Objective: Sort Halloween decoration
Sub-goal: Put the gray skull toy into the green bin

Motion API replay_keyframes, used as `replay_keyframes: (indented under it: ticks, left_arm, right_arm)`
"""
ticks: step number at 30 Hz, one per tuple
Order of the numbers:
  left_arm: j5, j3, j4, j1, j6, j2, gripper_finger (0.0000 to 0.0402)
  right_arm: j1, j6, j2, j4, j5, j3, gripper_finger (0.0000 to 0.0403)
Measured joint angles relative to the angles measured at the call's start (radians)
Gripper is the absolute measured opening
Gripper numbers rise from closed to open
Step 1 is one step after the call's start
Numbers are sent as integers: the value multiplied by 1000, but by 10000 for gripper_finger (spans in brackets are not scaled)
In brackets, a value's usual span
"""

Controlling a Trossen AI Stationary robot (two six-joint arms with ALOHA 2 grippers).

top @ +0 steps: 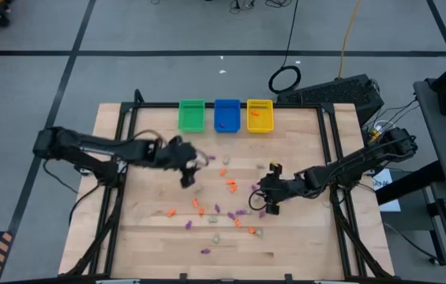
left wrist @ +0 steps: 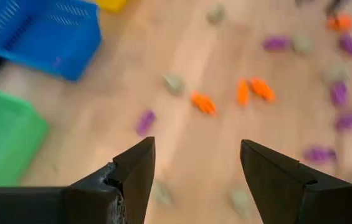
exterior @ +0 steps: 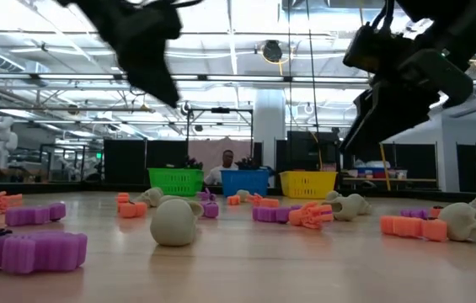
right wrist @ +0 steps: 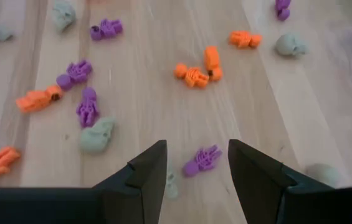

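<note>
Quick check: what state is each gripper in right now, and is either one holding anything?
Left gripper: open, empty, above the table.
Right gripper: open, empty, over a purple trinket.

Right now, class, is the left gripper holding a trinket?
No: the left wrist view shows the left gripper open, with only grey trinkets on the table between its fingers, none gripped.

Grey floor [top: 167,31] with dark tape lines; black cable loop [top: 285,79] upper centre. Ceiling trusses [exterior: 246,80], strip lights; person [exterior: 228,160] seated mid-frame.

Jaws apart; purple trinket [right wrist: 202,160] between, seemingly untouched
</note>
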Motion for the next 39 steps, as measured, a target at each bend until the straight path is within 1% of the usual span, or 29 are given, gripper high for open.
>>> replay_keyframes:
  ticks: [3,6,11,17,19,24,35,39]
  left_arm:
    - [-72,-76,13,-83,-80,-42,235]
    - [-114,-128,15,-157,-157,-68,235]
    - [-133,-173,19,-252,-237,-67,235]
    - [-151,-176,46,-337,-238,-29,235]
    - [-158,-176,54,-353,-238,-11,235]
    - [-215,-176,85,-370,-239,59,235]
    - [-232,-175,159,-369,-238,206,235]
    - [-247,-175,211,-369,-236,248,235]
  right_arm:
    - [0,-26,0,35,0,0,159]
    - [0,-53,0,71,0,0,159]
    - [0,-90,0,118,1,1,159]
    - [0,-120,0,149,0,1,159]
    - [0,-129,0,152,0,1,159]
    - [0,-134,0,153,0,1,159]
    - [0,-141,1,156,0,1,159]
    - [0,-141,1,156,0,1,159]
